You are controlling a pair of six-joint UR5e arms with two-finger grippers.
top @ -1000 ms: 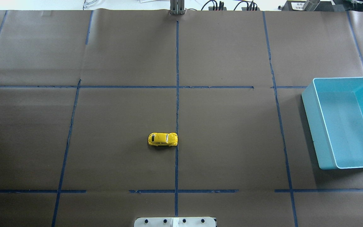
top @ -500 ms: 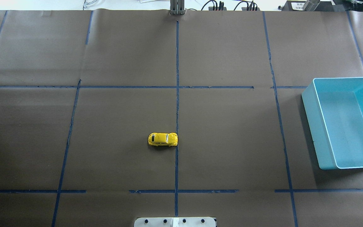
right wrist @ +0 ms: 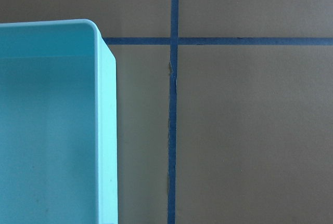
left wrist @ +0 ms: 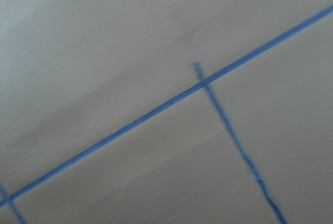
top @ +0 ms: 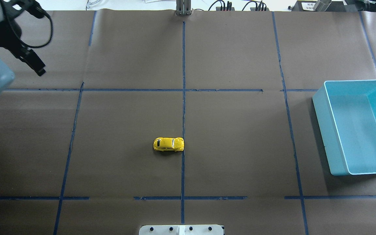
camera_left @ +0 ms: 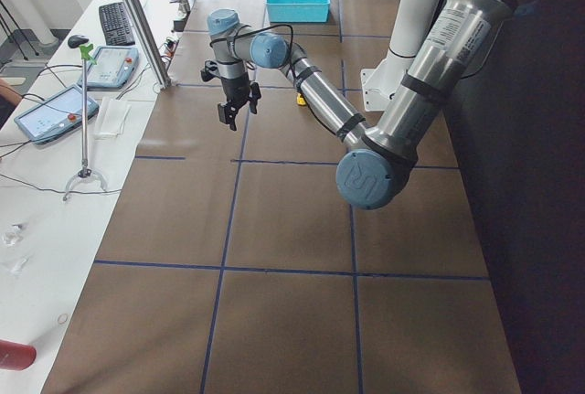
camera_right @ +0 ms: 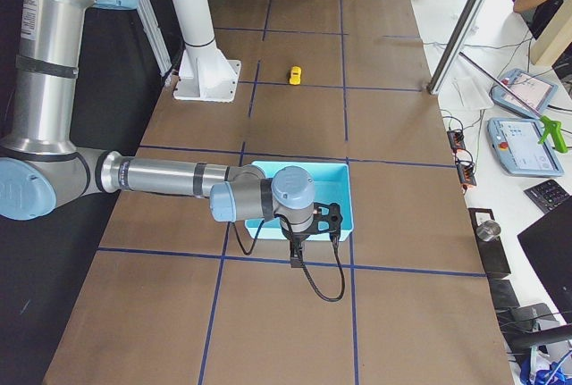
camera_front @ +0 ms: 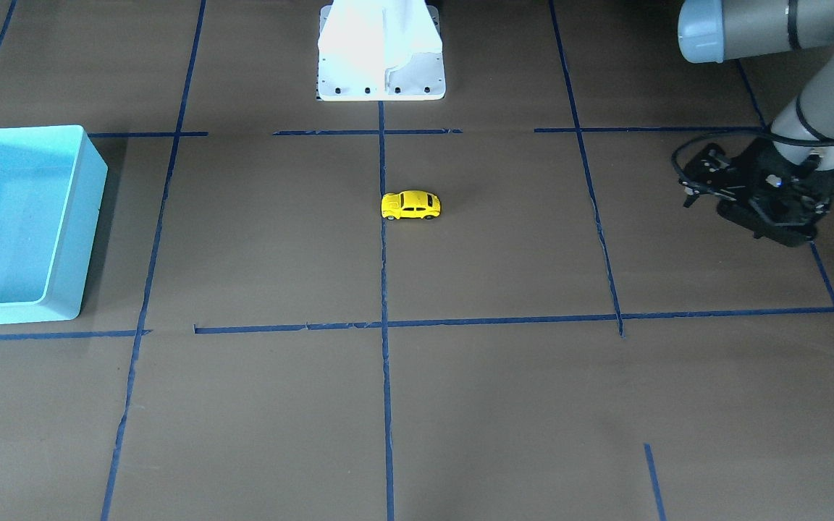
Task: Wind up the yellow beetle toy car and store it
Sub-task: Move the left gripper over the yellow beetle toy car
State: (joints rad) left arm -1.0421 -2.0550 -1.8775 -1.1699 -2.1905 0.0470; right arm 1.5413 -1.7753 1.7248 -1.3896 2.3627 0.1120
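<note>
Overhead exterior view puts the yellow beetle toy car (top: pixel 168 144) on its wheels mid-table. Its long axis runs across the table, one end touching the centre tape line (top: pixel 183 107); which end is the nose is unclear. It is probably light, rigid and slick, so best pinched across its flanks. The left gripper (top: pixel 39 70) and right gripper (camera_right: pixel 295 258) are well apart from it, and their jaws are wide open.

Bright, even indoor light falls from above on the matte brown table cover (top: pixel 240 130), without glare. The light blue bin (top: pixel 326 130) throws a soft shadow along its left side; the yellow beetle toy car (top: pixel 168 144) sits over a small one. The left wrist view is pale and motion-blurred. The right wrist view is crisp.
</note>
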